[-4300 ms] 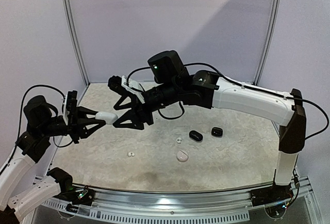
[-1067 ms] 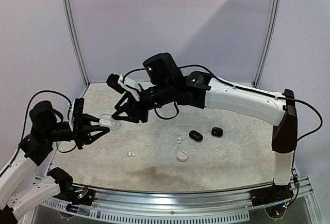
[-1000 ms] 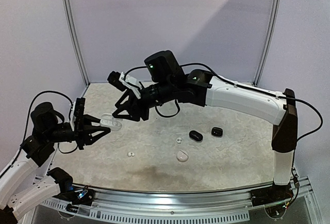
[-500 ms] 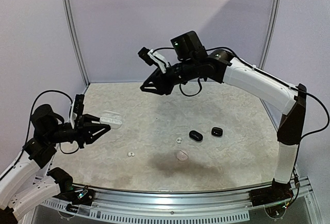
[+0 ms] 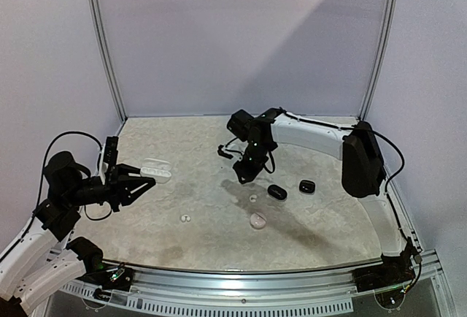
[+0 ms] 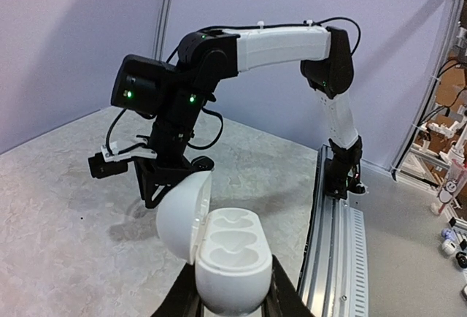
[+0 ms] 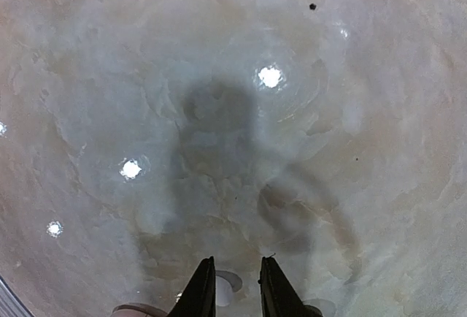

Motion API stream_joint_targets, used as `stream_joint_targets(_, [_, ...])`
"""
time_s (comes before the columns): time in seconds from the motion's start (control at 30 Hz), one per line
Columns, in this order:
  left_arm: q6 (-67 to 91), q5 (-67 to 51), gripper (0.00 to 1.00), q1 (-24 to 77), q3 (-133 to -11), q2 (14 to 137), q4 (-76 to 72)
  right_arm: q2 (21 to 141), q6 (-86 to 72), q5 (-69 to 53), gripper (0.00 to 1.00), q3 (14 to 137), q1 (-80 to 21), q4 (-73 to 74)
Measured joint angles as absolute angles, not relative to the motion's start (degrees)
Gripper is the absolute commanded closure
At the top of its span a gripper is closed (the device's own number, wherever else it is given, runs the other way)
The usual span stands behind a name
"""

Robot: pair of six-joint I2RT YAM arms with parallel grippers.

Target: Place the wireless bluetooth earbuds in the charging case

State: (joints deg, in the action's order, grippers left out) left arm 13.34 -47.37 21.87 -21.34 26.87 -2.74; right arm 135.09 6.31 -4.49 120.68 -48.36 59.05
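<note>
Left wrist view — left jaws clamped the open charging case (image 6: pixel 226 258); right jaws stood slightly parted, seemingly empty. Tiny, slick-looking earbuds (image 5: pixel 253 199) — pinch mid-body.

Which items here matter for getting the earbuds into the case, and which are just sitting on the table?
Job: open white charging case, held in the left end effector; two tiny white earbuds on the table.
Lying about: two black pieces; a white pebble-shaped piece.
</note>
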Motion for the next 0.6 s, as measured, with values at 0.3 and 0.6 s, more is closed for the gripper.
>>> stream_joint_targets(0.3, [13.3, -47.2, 1.00, 21.8, -20.7, 26.3, -2.7, 137.3, 3.7, -2.5, 0.85, 118.3, -47.9, 60.8])
stream_joint_targets(0.6, [13.3, -47.1, 1.00, 21.8, -20.3, 26.1, -2.8, 134.7, 0.9, -2.7, 0.91, 111.0, -47.6, 58.8])
